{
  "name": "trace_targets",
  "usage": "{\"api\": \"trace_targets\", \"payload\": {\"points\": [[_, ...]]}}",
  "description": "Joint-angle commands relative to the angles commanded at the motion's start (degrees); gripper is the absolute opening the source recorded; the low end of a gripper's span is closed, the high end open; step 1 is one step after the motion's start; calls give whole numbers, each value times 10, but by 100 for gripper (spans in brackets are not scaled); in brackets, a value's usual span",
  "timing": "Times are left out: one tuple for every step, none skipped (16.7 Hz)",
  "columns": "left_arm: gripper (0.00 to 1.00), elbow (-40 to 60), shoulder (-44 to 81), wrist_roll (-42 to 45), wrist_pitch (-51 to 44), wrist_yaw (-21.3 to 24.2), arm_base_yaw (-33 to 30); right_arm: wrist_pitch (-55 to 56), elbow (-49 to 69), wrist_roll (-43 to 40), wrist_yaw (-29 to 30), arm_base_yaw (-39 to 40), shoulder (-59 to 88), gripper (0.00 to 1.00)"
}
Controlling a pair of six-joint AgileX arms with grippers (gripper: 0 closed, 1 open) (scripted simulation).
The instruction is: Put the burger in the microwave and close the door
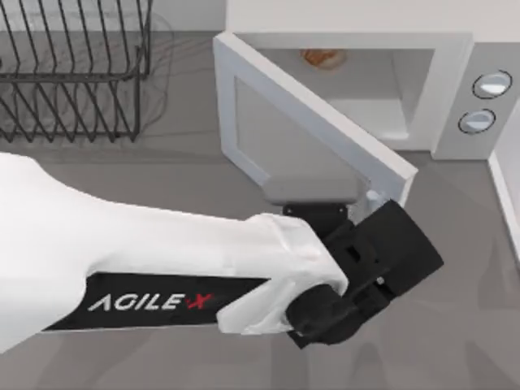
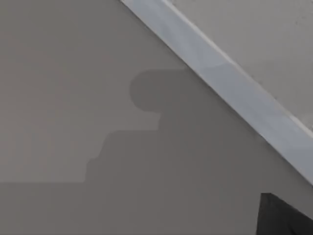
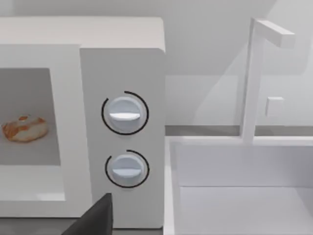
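Note:
The white microwave (image 1: 455, 97) stands at the back of the table, and the burger (image 1: 322, 57) lies deep in its pale cavity. From the right wrist view the burger (image 3: 24, 128) rests on the cavity floor, beside the grey panel with two round buttons (image 3: 124, 115). The door (image 1: 317, 106) stands partly open and slants from its hinge at the left toward the front right. My left gripper (image 1: 382, 256) is against the door's outer face, by the free edge and its handle (image 1: 374, 198). Close up, the left wrist view looks at the door's white frame (image 2: 220, 81).
A black wire dish rack (image 1: 73, 73) stands at the back left. Right of the microwave is a white sink (image 3: 244, 191) with a tall faucet (image 3: 252, 83). A dark shape (image 3: 95, 218) that I cannot identify pokes in at the lower edge of the right wrist view.

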Motion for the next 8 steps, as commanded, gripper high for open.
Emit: {"api": "trace_targets", "payload": {"points": [[0, 6, 6, -3, -5, -1, -4, 0, 0, 0, 0, 0, 0, 100], [0, 7, 7, -3, -6, -1, -5, 0, 0, 0, 0, 0, 0, 100], [0, 7, 7, -3, -6, -1, -5, 0, 0, 0, 0, 0, 0, 100], [0, 7, 7, -3, -6, -1, -5, 0, 0, 0, 0, 0, 0, 100], [0, 6, 5, -2, -4, 1, -2, 0, 0, 0, 0, 0, 0, 100], [0, 7, 6, -3, -5, 1, -3, 0, 0, 0, 0, 0, 0, 100], [0, 14, 13, -5, -11, 1, -6, 0, 0, 0, 0, 0, 0, 100], [0, 27, 24, -9, -19, 0, -10, 0, 0, 0, 0, 0, 0, 100]]}}
